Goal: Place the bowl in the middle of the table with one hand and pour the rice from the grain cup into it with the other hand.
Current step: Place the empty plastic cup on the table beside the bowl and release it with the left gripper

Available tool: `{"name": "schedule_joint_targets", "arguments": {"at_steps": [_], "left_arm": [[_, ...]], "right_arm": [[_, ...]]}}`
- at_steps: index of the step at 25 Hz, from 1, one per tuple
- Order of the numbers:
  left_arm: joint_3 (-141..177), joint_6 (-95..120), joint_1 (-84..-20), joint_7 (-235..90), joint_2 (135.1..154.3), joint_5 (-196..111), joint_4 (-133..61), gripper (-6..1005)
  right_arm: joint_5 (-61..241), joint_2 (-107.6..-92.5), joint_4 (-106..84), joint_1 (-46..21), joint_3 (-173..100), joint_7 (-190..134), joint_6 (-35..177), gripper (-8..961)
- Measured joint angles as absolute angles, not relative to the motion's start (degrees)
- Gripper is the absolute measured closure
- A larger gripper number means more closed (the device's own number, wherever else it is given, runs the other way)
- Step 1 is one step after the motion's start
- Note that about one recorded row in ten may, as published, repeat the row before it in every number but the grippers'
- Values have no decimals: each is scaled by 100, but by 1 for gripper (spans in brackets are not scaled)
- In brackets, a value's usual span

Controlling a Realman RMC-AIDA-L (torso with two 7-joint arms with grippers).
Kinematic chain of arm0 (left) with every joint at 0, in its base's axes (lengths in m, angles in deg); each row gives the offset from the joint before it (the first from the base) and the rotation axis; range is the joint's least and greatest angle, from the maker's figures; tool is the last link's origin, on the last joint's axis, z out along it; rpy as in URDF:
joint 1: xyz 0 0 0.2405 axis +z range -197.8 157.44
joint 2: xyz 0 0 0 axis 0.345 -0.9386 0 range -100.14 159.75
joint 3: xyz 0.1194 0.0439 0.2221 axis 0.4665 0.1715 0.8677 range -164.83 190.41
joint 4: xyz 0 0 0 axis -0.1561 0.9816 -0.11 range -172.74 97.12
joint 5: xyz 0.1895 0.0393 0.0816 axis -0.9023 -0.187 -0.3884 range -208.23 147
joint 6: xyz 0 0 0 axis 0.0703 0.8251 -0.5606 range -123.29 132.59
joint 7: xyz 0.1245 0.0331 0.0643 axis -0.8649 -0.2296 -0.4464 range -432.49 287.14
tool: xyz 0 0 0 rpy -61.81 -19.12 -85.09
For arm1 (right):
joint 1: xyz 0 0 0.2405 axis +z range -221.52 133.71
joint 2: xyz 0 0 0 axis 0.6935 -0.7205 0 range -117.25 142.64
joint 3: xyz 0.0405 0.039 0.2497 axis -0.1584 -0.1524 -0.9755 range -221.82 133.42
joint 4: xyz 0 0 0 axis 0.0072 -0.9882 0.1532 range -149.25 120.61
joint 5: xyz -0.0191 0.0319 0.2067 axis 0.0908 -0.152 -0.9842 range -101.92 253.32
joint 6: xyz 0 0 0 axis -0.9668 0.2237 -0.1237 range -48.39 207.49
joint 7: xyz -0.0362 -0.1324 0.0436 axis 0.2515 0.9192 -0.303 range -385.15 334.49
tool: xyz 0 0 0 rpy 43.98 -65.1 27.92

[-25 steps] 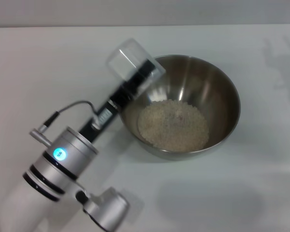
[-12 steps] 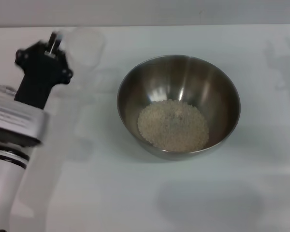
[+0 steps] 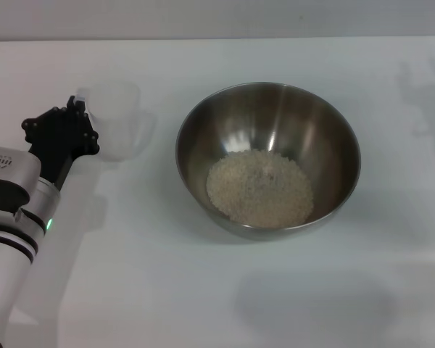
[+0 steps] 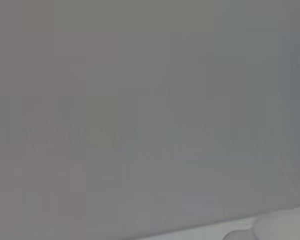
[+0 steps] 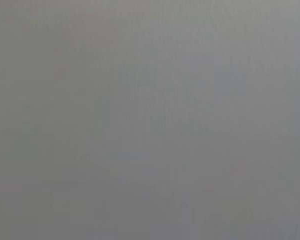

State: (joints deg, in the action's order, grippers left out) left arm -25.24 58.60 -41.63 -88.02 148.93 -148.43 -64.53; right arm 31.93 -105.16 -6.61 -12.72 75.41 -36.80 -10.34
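Note:
The steel bowl (image 3: 333, 130) stands in the middle of the white table (image 3: 203, 290). The rice (image 3: 259, 187) lies as a pale heap on its bottom. The clear grain cup (image 3: 114, 129) stands upright and looks empty, to the left of the bowl and apart from it. My left gripper (image 3: 78, 119) is at the cup's left side, its black fingers (image 3: 61, 134) closed at the cup's handle. The left wrist view shows only grey with a pale edge (image 4: 282, 227) that I cannot identify. My right gripper is out of view, and the right wrist view shows plain grey.
My left arm (image 3: 14, 217) reaches in from the lower left over the table's left part. A faint shadow (image 3: 312, 304) lies on the table in front of the bowl.
The left gripper has swung the cup from tilted over the bowl's left rim back to the left, turned it upright and lowered it toward the table. The bowl and rice have not moved.

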Motion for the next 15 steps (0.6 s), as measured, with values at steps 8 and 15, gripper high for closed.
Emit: {"name": "schedule_joint_targets", "arguments": {"at_steps": [8,15], "left_arm": [[-2616,5544,-4204,-8778,14898,-14779,-6417,961],[-2571,5471,-4203,-8357,14878,-14793,-6406,959]], "right_arm": [[3193,-10517,-680,-1302,7526,-3683,-1088,411],[3193,-10517,-694,-1343,7535,-3688,-1107,410]]}}
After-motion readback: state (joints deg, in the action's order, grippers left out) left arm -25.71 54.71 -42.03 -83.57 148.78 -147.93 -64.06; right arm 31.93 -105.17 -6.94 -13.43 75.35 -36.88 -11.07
